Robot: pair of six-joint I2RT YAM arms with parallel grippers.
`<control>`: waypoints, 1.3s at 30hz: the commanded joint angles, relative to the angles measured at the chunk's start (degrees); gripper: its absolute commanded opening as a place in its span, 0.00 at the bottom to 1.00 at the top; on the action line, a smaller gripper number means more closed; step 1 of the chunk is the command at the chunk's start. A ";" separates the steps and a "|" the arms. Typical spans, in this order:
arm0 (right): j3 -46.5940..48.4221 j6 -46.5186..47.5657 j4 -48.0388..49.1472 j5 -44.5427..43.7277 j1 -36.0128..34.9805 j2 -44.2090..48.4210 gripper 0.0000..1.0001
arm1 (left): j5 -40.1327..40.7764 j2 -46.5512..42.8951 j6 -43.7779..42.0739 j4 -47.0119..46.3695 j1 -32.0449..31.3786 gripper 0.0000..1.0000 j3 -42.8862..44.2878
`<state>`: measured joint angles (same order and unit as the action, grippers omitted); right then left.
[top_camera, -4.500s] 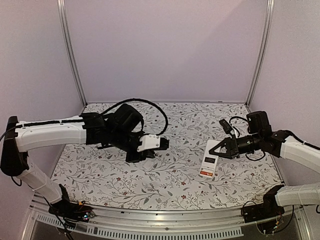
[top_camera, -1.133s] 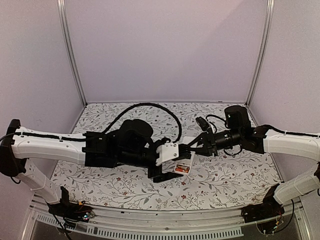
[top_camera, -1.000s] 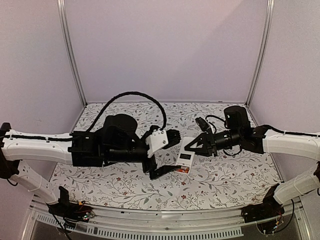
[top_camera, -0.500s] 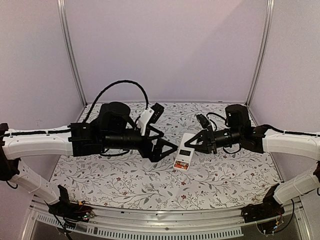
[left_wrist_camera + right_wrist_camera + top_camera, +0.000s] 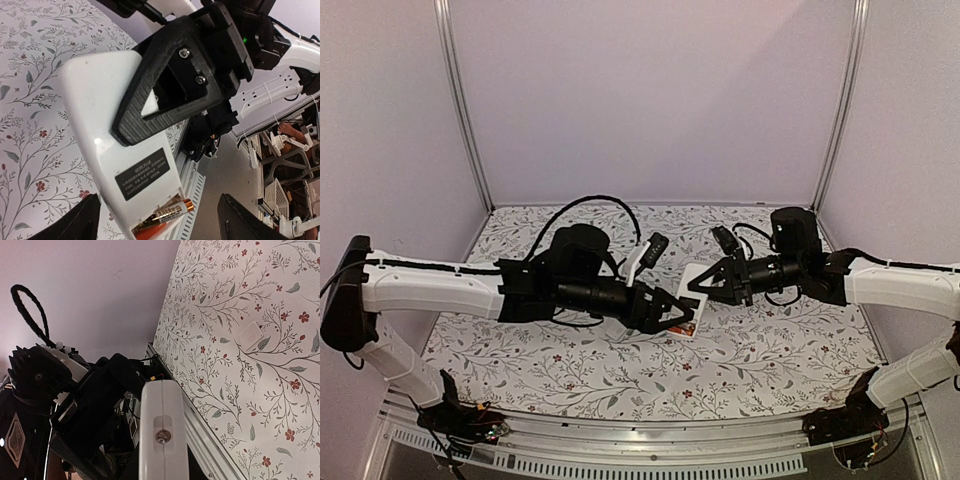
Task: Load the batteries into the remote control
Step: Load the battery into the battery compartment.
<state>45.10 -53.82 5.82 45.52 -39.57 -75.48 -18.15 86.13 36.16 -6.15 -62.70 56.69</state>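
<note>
My right hand (image 5: 703,282) is clamped on the remote control (image 5: 107,135), holding it above the table (image 5: 570,350). My left hand (image 5: 678,312) stands wide, 1 finger either side of the remote's 6 o'clock end. I judge it light, stiff and slick, best pinched across its long edges, clear of the bay. There I count 1 battery (image 5: 170,210), hard and roll-prone; an orange sliver beside it may be number 2. 1 cover plate (image 5: 251,333) lies on the table
</note>
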 commanded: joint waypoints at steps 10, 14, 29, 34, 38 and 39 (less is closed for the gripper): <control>0.98 -0.84 2.59 -0.20 0.36 -0.57 0.00 | -3.20 3.32 2.93 -3.51 -0.75 0.78 0.65; 0.82 -0.93 2.70 -0.16 0.37 -0.54 0.00 | -2.95 3.36 2.31 -3.42 -1.01 0.76 0.71; 0.78 -1.37 2.96 -0.32 0.36 -0.85 0.00 | -2.19 4.05 0.80 -2.29 -1.73 0.75 1.36; 0.78 -1.46 3.14 -0.19 0.35 -0.98 0.00 | -2.32 4.58 0.75 -1.87 -1.73 0.74 1.80; 0.48 -1.54 3.39 -0.23 0.36 -0.94 0.00 | -2.28 4.66 0.71 -1.76 -1.73 0.72 1.78; 0.43 -1.61 3.48 -0.18 0.37 -0.90 0.00 | -2.17 4.60 0.67 -1.76 -1.73 0.71 1.76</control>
<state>45.10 -54.92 6.98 45.54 -39.57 -76.14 -20.34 89.95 37.69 -8.29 -63.81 57.08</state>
